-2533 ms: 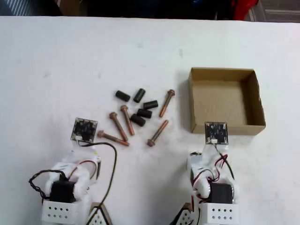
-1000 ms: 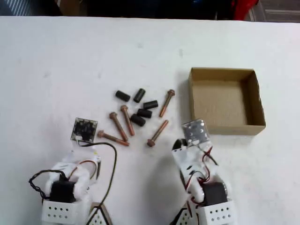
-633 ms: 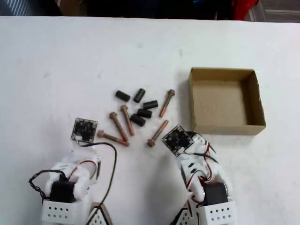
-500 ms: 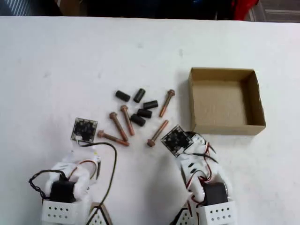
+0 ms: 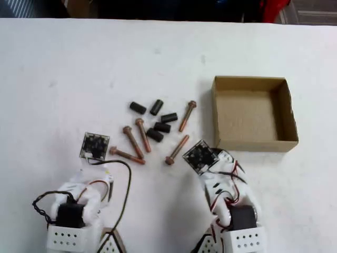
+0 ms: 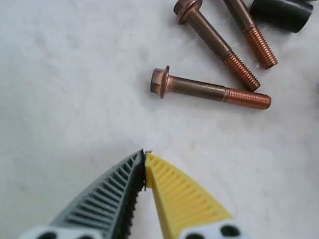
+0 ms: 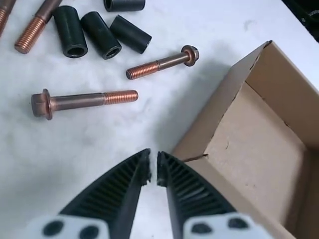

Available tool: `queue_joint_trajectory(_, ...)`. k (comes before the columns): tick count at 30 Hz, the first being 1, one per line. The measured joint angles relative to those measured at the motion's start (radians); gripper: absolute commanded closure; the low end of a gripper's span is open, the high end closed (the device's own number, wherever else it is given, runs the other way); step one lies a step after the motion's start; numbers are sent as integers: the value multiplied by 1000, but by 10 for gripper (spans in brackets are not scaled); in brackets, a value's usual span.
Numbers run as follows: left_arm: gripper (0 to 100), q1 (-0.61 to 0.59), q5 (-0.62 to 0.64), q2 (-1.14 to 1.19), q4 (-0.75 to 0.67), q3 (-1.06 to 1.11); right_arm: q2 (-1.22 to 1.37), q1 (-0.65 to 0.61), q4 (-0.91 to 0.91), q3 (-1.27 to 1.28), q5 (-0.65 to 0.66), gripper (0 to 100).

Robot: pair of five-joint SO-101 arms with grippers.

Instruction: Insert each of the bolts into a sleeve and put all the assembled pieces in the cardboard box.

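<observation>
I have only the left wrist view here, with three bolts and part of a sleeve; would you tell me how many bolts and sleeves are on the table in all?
Observer: The high view shows five bolts and five sleeves, all loose on the table, none assembled.
Operator: Thank you. Where is the cardboard box?
Observer: The cardboard box stands open and empty, to the right of the parts as seen from the arms' side.
Operator: And the right gripper?
Observer: The right gripper is over the table by the box's near corner, jaws nearly closed, holding nothing.
</observation>
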Motion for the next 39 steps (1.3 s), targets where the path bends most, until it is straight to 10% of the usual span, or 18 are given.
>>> queue_joint_trajectory(16, 977, 0, 0, 0, 0, 0, 75, 61, 133, -407, 2, 981)
queue_joint_trajectory(39, 977, 0, 0, 0, 0, 0, 1590, 0, 209, -1338, -68, 981)
